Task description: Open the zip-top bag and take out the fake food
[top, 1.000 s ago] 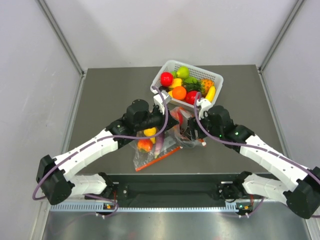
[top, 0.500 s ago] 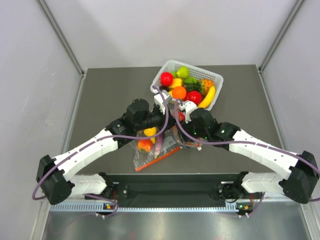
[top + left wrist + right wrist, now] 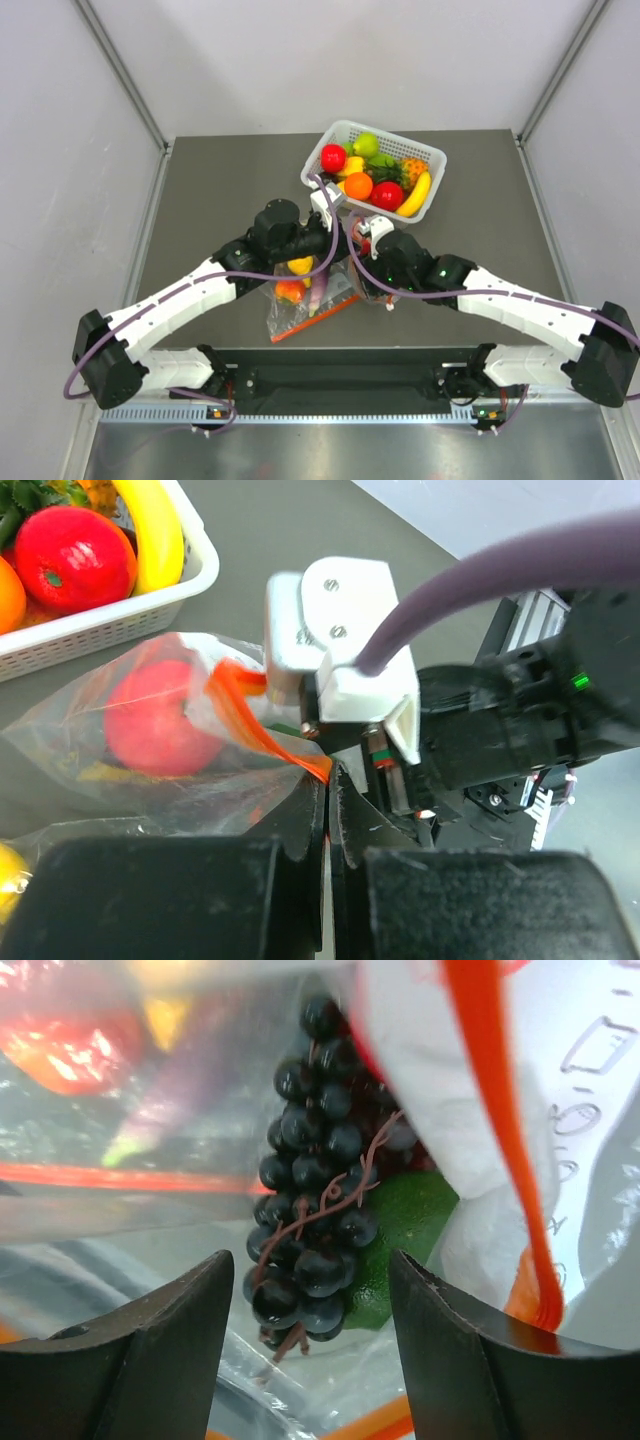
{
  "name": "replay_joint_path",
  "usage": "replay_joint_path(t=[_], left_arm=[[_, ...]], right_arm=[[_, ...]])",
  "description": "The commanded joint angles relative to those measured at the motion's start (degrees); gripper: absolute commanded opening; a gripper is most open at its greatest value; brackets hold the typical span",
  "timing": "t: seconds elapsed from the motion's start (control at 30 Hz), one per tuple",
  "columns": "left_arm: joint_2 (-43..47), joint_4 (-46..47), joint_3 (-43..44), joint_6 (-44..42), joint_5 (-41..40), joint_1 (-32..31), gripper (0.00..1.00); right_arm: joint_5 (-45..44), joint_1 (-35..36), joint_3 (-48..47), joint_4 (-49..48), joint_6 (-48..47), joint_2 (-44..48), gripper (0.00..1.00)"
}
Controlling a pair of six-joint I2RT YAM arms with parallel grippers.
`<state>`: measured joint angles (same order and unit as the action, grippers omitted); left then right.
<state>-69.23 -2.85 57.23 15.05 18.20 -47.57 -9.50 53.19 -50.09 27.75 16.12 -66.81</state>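
While our left gripper [image 3: 328, 798] clamps its fingers tight on the end of the orange-red zip strip [image 3: 255, 720] of the zip-top bag [image 3: 90, 770], the strip runs up and away from the fingertips to their left. A red apple [image 3: 150, 725] sits inside the clear plastic, beyond the fingertips on that same side, and farther past it we see the white basket [image 3: 120, 620] of fruit. Our right gripper [image 3: 308, 1272] has its fingers spread wide, gripping nothing. A dark grape bunch [image 3: 310, 1160] lies in the gap between them and reaches out past the tips, with a dark-green fruit [image 3: 410, 1210] just beside it toward the finger at the right of that view. From above, a second clear bag [image 3: 290, 300] lies nearer our bases than the left fingers.
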Motion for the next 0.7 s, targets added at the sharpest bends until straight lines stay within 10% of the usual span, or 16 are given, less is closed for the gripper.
replay_joint_path(t=[0.0,0.67], left_arm=[[3.2,4.7,2.5,-0.6,0.1,-0.2,0.0],[2.7,3.0,0.6,-1.8,-4.4,-0.6,0.0]], right_arm=[[-0.5,1.5,2.7,-0.3,2.9,-0.3,0.63],[-4.7,2.1,6.0,-6.6,2.4,9.4,0.06]])
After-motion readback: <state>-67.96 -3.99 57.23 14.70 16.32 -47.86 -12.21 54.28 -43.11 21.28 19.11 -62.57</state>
